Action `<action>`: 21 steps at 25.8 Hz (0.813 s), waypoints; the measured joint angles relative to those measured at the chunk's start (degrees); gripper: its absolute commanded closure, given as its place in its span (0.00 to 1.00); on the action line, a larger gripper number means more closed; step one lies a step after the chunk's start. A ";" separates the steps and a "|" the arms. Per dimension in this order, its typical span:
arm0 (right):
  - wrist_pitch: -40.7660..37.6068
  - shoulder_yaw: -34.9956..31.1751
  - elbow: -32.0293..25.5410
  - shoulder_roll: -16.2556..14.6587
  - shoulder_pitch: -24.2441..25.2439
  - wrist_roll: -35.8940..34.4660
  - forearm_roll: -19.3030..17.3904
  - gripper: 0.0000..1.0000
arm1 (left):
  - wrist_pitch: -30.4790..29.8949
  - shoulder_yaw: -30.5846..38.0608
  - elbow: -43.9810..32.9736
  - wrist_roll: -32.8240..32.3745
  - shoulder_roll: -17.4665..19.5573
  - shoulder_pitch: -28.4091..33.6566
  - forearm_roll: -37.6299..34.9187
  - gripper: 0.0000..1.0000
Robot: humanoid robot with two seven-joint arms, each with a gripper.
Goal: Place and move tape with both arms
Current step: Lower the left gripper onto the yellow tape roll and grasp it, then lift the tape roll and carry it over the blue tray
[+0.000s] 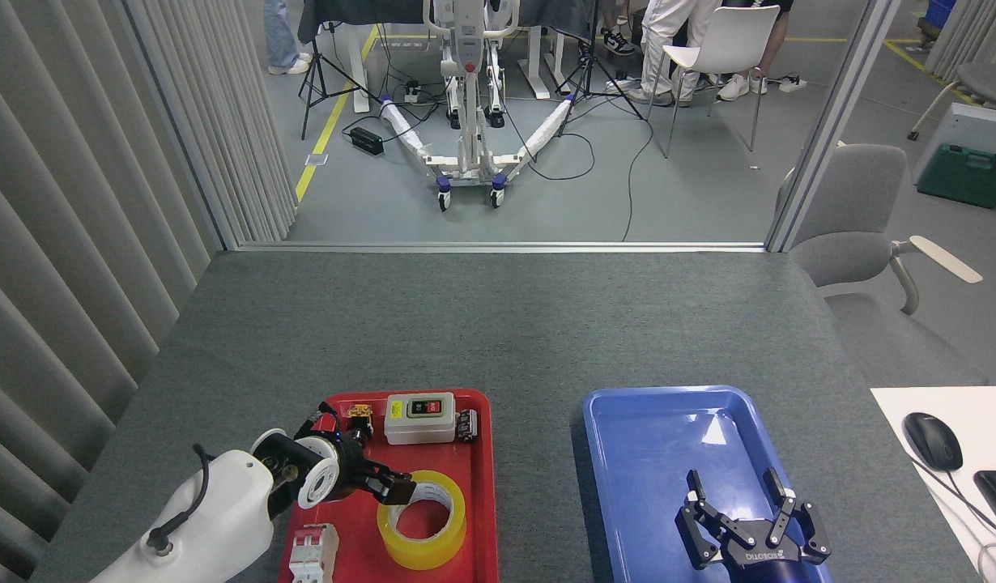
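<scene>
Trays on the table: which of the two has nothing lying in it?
The blue plastic tray on the right: only bare blue shows, with the right tool over it. The red plastic tray holds the yellow tape roll and small electrical parts.

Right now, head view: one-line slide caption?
Left gripper reaches the yellow tape on the red tray; right gripper waits open over the blue tray.

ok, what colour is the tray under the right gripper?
Blue: the shallow plastic tray under the right gripper, clearest in the head view.
</scene>
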 measured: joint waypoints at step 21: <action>0.00 0.00 0.30 0.16 0.00 -0.07 0.47 0.00 | 0.04 -3.91 8.49 -6.17 -5.23 -2.30 0.55 0.47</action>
